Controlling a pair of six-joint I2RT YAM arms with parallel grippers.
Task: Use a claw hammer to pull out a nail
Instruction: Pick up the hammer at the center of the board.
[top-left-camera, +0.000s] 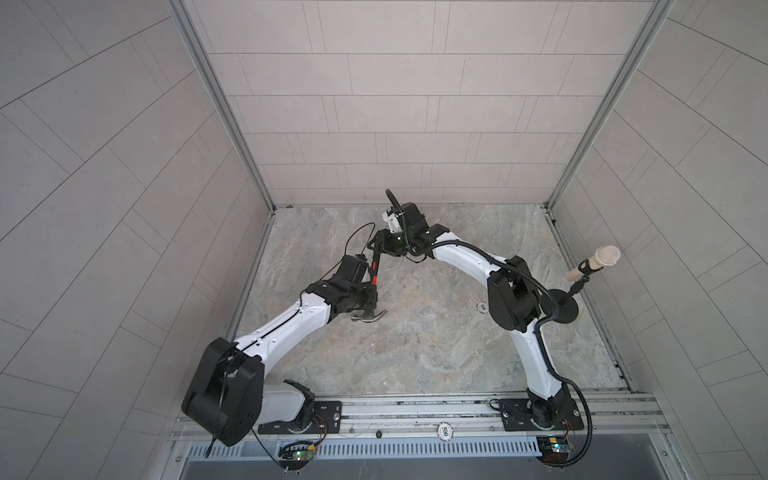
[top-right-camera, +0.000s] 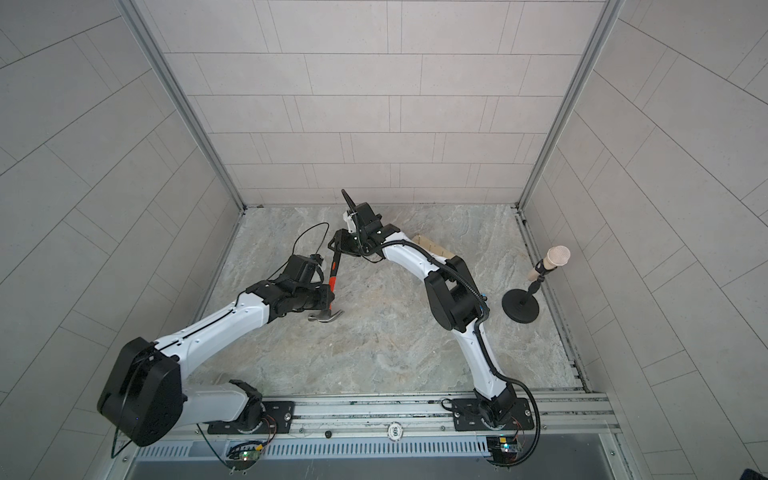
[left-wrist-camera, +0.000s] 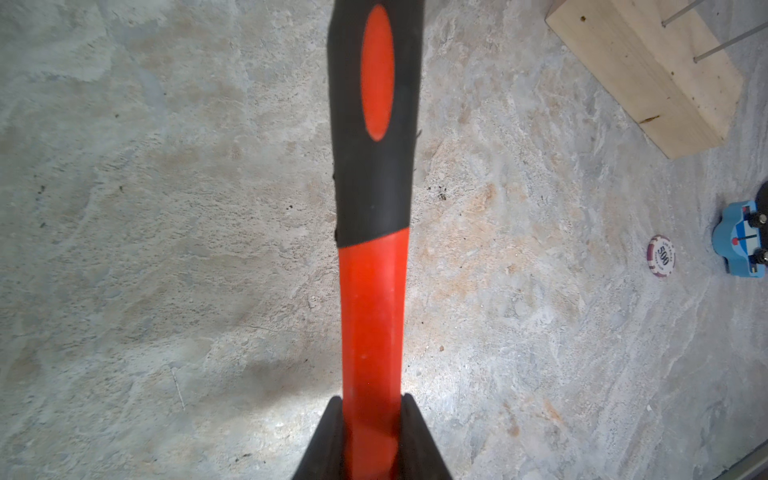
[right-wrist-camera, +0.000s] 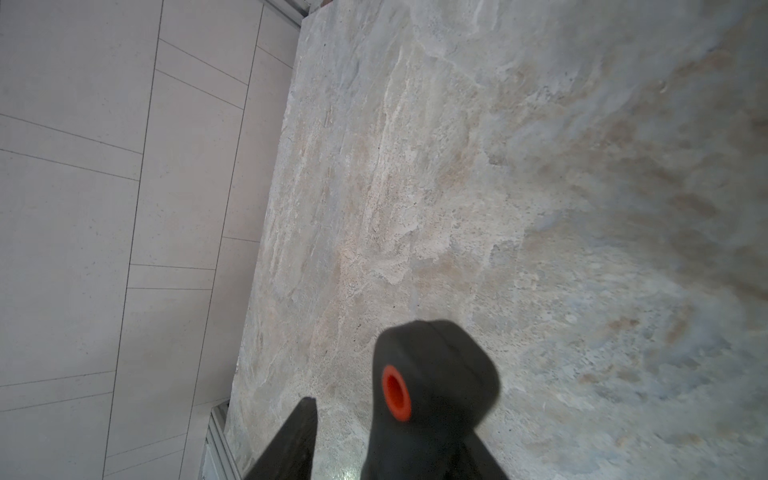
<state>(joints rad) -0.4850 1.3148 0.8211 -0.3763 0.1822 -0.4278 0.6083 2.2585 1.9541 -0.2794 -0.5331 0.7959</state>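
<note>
The claw hammer (top-left-camera: 370, 314) (top-right-camera: 326, 316) hangs over the stone table, its silver head toward the front and its handle pointing to the back. My left gripper (top-left-camera: 374, 293) (left-wrist-camera: 372, 401) is shut on the orange shaft (left-wrist-camera: 372, 311) close to the head. My right gripper (top-left-camera: 376, 245) (right-wrist-camera: 390, 415) stands open around the black handle end (right-wrist-camera: 436, 374). One of its fingers (right-wrist-camera: 299, 432) is a small gap away from the handle, and the other is hidden behind it. A nail (left-wrist-camera: 725, 43) sticks out of the wooden block (left-wrist-camera: 648, 79) (top-right-camera: 432, 247), which lies behind the right arm.
A beige microphone-like stick (top-left-camera: 594, 264) stands on a black round base at the table's right edge. A poker chip (left-wrist-camera: 660, 261) and a blue toy car (left-wrist-camera: 744, 239) lie near the block. Tiled walls close in three sides.
</note>
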